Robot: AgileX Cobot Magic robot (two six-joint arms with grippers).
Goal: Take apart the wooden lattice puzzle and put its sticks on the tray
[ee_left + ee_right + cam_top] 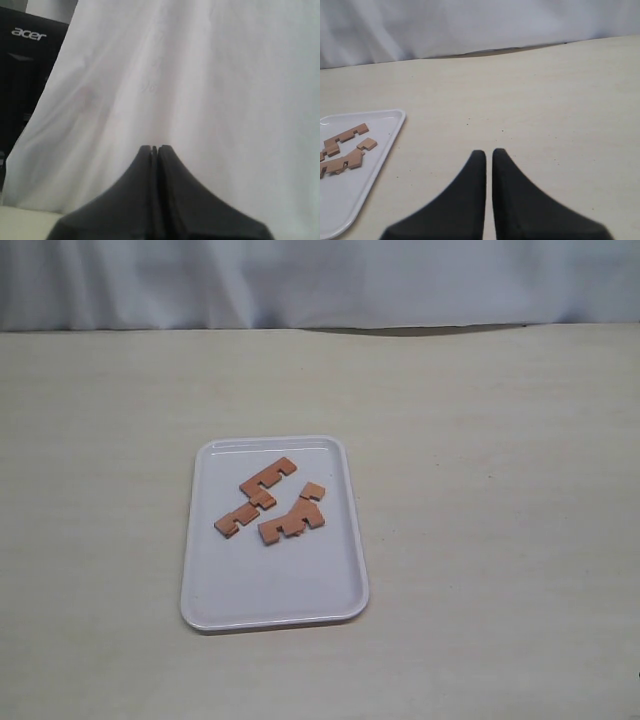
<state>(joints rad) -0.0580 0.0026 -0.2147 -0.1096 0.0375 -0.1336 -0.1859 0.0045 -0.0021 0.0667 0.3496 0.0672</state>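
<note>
The white tray (pixel 270 585) lies in the middle of the beige table. No assembled lattice shows; reddish-brown notched sticks lie loose on the tray's far half: one (pixel 268 476) at the back, one (pixel 236 521) to the left, one (pixel 291 524) in the middle, and a short piece (pixel 313 490) to the right. The right wrist view shows the tray (pixel 350 200) and sticks (pixel 344 136) off to the side. My right gripper (pixel 489 152) hangs over bare table, jaws nearly together, holding nothing. My left gripper (pixel 154 148) is shut and empty, facing white cloth. Neither gripper appears in the exterior view.
A white cloth (pixel 320 280) hangs along the table's far edge. Beside the cloth, the left wrist view shows a black Acer monitor (pixel 25 75). Bare beige tabletop (pixel 500 490) surrounds the tray on all sides.
</note>
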